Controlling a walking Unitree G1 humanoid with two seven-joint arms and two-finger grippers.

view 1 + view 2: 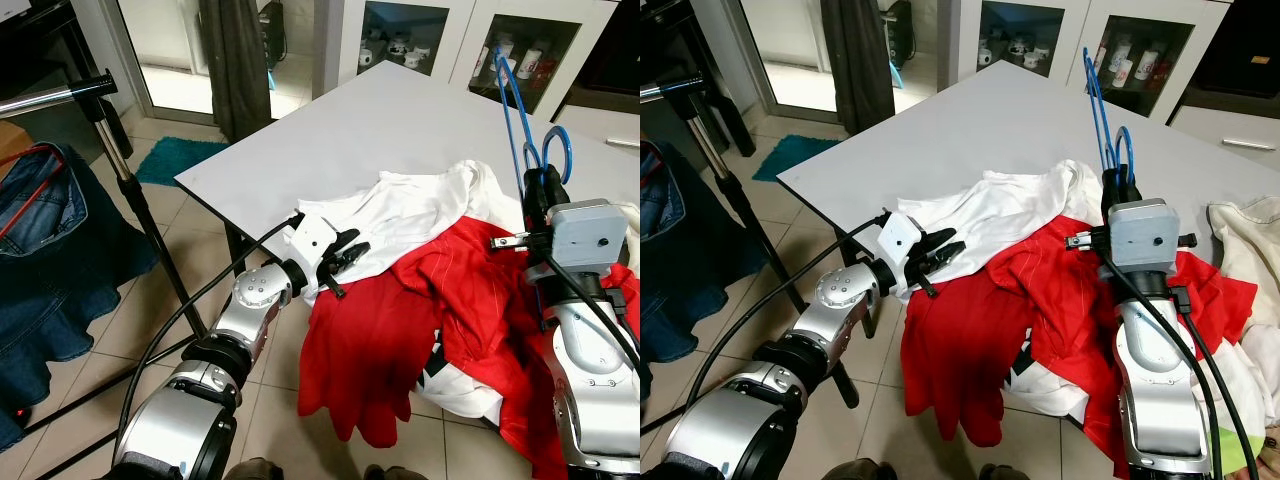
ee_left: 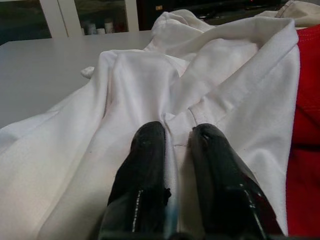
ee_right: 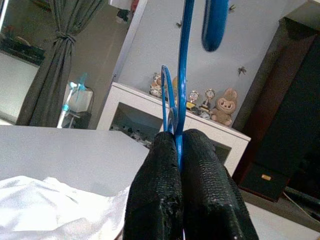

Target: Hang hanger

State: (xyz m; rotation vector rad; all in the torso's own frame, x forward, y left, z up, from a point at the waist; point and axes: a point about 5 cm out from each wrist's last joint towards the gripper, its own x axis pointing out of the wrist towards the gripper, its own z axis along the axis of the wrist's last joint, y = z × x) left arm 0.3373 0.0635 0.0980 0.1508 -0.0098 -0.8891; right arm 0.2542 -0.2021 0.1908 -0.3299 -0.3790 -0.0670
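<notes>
Fingers of right gripper (image 3: 178,150) clamp one blue hanger (image 1: 515,110); two shirts, seemingly.

The room is lit evenly by soft daylight, which is admitted through the glass door (image 1: 180,60) beyond the table's far left corner, where the floor is washed pale. The grey table (image 1: 400,120) is rendered bright and without glare, and faint shadows are cast beneath its near edge. Both head views are sharp, with slight bending seen at the frame edges. In the left wrist view, the white garment (image 2: 200,90) is softly blurred. In the right wrist view, the background is dim, and the blue hanger (image 3: 182,75) is mostly in focus.
</notes>
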